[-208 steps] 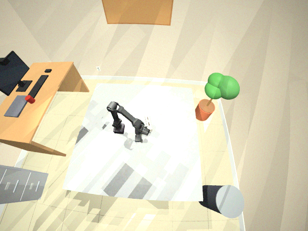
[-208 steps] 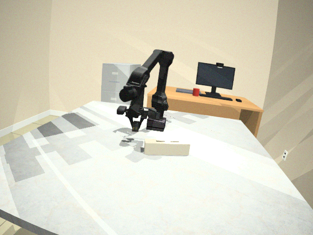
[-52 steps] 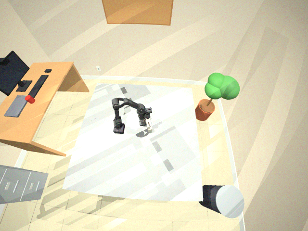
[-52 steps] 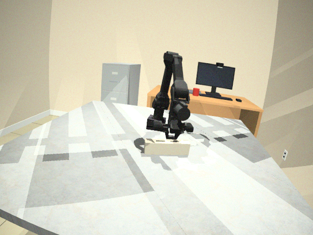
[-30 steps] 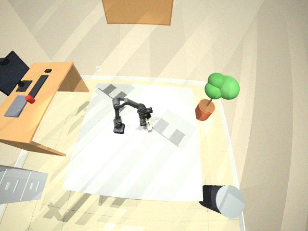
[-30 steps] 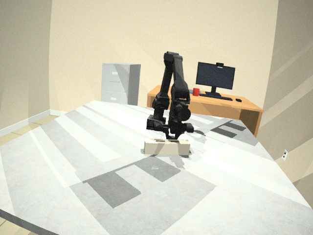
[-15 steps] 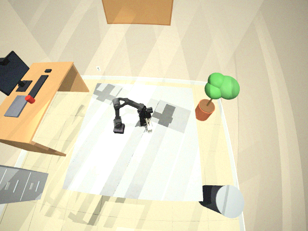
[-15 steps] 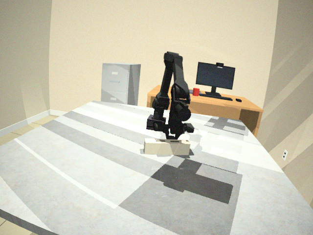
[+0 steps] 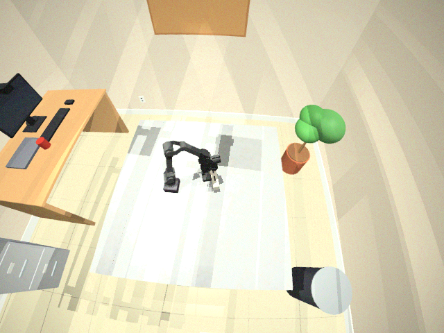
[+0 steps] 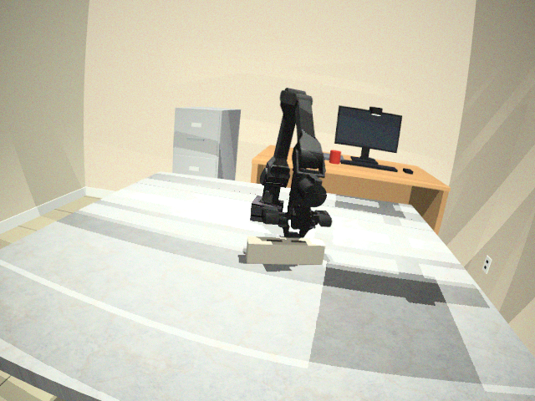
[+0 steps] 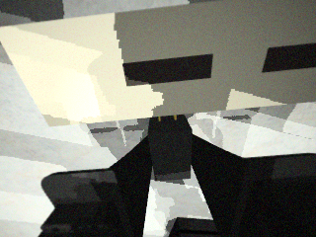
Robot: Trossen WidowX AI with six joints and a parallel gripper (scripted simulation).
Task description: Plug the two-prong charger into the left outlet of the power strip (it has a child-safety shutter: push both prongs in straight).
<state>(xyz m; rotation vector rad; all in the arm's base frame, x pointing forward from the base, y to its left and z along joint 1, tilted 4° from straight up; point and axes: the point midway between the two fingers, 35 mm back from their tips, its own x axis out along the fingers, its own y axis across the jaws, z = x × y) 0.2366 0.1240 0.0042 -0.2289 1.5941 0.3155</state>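
Observation:
The beige power strip (image 9: 216, 185) (image 10: 285, 253) (image 11: 168, 96) lies on the white table, slightly slanted in the wrist view. Two dark outlet recesses show there: the left one (image 11: 169, 69) and the right one (image 11: 292, 57), cut off by the frame. My gripper (image 10: 294, 234) (image 11: 168, 136) is shut on the black charger (image 11: 170, 140), at the strip's near side, below and close to the left recess in the wrist view. Only short pieces of the charger's two gold prongs show, ending at the strip's near edge. Whether they touch it I cannot tell. The top and exterior views hide the charger.
The table (image 9: 250, 232) (image 10: 194, 302) extends around the strip and the arm's base (image 9: 171, 185). A wooden desk (image 9: 64, 154) (image 10: 367, 183) with a monitor and a red mug (image 9: 43, 143) (image 10: 334, 156) stands away from the arm. A potted plant (image 9: 294, 159) stands beyond the table.

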